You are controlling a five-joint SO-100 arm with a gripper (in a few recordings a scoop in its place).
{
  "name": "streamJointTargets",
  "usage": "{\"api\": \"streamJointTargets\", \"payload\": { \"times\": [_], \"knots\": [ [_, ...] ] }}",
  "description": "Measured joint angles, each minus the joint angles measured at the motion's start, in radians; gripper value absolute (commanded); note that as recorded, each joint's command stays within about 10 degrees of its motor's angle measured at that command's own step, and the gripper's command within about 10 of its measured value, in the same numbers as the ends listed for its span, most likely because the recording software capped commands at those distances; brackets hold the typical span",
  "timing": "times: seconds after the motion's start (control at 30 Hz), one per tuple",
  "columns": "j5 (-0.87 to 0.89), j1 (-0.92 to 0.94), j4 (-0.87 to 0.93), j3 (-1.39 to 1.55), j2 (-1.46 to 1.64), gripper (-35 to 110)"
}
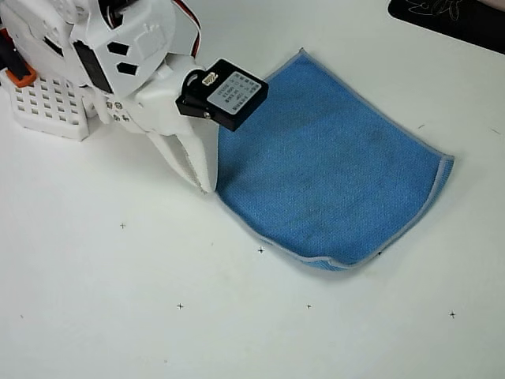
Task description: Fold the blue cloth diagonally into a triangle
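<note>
The blue cloth (331, 166) lies on the white table, right of centre, with pale grey edging along its upper and lower right sides. Its lower left side is rounded and shows edging too. My white gripper (205, 183) points down at the cloth's left corner. The fingers are pressed together into one wedge, with the tips right at the cloth's edge. The black camera block (225, 93) on my wrist covers part of the cloth's upper left side.
My arm's white perforated base (47, 106) stands at the top left. A black object (454, 17) lies at the top right edge. Small black cross marks dot the bare table below the cloth.
</note>
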Motion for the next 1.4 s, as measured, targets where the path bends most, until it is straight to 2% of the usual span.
{"api": "streamJointTargets", "payload": {
  "times": [0.07, 0.2, 0.37, 0.53, 0.73, 1.4],
  "knots": [
    [0.009, -0.003, -0.002, -0.002, 0.003, 11],
    [0.078, -0.150, -0.115, -0.066, 0.107, 20],
    [0.138, -0.284, -0.141, -0.066, 0.106, 31],
    [0.141, -0.179, -0.161, -0.066, 0.106, 41],
    [0.120, -0.106, -0.224, -0.066, 0.106, 41],
    [0.186, 0.084, -0.166, -0.066, 0.114, 41]
  ]
}}
